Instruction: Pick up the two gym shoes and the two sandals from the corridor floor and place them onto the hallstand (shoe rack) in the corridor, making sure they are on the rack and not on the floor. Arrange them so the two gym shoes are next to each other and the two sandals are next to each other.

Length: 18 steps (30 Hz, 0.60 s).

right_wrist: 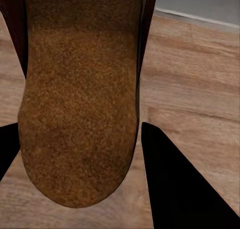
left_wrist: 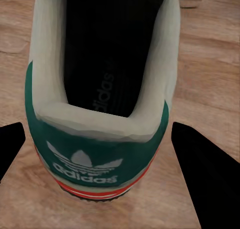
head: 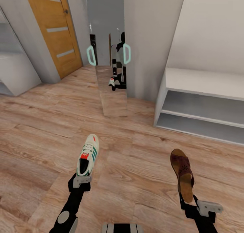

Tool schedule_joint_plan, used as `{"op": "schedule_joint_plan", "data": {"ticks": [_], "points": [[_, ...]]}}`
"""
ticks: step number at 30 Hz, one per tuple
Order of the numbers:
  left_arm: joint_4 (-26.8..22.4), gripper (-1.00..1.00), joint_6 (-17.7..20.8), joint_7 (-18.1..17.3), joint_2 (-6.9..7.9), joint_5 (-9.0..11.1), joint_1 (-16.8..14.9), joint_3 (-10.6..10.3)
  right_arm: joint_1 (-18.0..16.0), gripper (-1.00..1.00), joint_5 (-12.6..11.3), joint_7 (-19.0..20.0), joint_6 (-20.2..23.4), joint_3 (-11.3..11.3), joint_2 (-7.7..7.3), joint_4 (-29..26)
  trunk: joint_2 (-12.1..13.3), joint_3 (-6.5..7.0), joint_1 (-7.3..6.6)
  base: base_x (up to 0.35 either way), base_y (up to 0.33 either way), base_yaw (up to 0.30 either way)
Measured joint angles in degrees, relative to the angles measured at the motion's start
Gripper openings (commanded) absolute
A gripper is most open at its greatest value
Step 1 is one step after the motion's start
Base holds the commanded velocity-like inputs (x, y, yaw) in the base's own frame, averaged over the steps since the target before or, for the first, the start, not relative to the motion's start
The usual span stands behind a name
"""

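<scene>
Left hand (head: 82, 180) fingers spread, gripping gym shoe (head: 88, 155) heel above corridor floor (head: 40, 138). Right hand (head: 188, 199) fingers spread around sandal (head: 182, 174) heel, near hallstand (head: 203, 105).

Wood-plank corridor floor (head: 40, 138) under gym shoe (head: 88, 155), sandal (head: 182, 173)

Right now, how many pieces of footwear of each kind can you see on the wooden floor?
Cream-white sneaker with green stripes: 0
Dark brown slip-on sandal with tan cork footbed: 0
Total: 0, both held in the grippers above the brown wood-plank floor, none on the pale-grey shoe rack.
</scene>
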Motion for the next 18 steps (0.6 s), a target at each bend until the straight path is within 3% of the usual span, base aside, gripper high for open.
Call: {"op": "schedule_joint_plan", "data": {"ticks": [18], "points": [[0.0, -1.0, 0.0, 0.0, 0.0, 0.0, 0.0, 0.0, 0.0, -1.0, 0.0, 0.0, 0.0, 0.0, 0.02, 0.0, 0.0, 0.04, 0.0, 0.323, 0.0, 0.031]]}}
